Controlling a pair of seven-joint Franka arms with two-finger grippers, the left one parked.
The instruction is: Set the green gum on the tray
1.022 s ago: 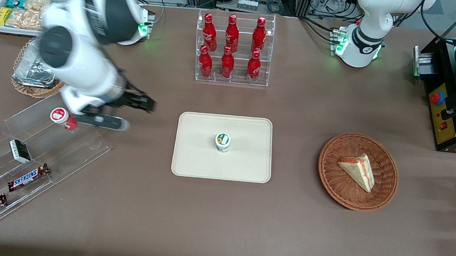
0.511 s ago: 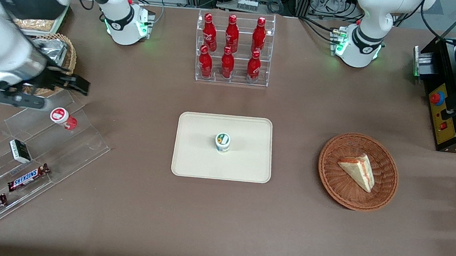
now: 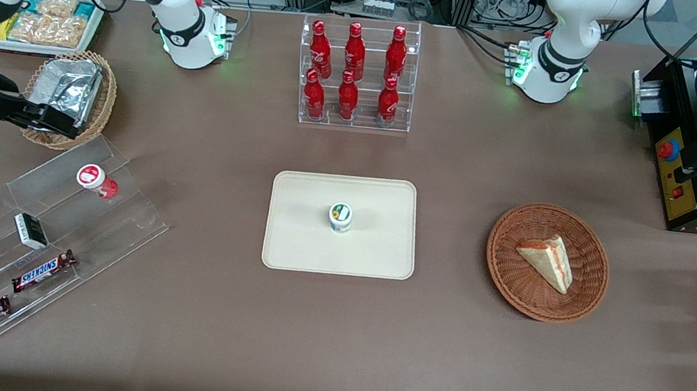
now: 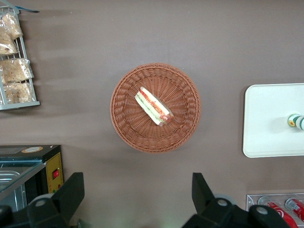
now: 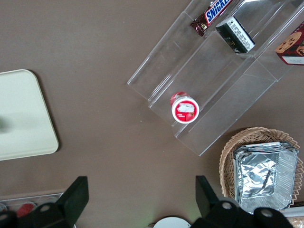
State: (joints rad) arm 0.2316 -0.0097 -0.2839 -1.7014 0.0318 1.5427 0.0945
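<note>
Claw (image 3: 59, 120) sits up at the working arm's end of the desk (image 3: 499, 377), hovering over the edge of the foil-filled wicker basket (image 3: 68, 98), and from the wrist camera I read its two fingers (image 5: 76, 197) spread wide with nothing between them. My green gum (image 3: 340, 217) is nowhere near it: it stands upright on the tray (image 3: 295, 242), close to the tray's middle, lid up, long axis vertical. So the gum lies well apart from my claw, off toward the parked arm's end and a little nearer the front camera.

By my reading the job looks done, gum on tray, and nothing further is needed beyond keeping clear. The tray is flat with a low rim, and the gum has bare cream surface all round, so I judge it stable. What sits closest to my claw is the foil tray in the wicker basket; any descent here risks clipping the clear stepped stand or the basket, so I'd stay high.
</note>
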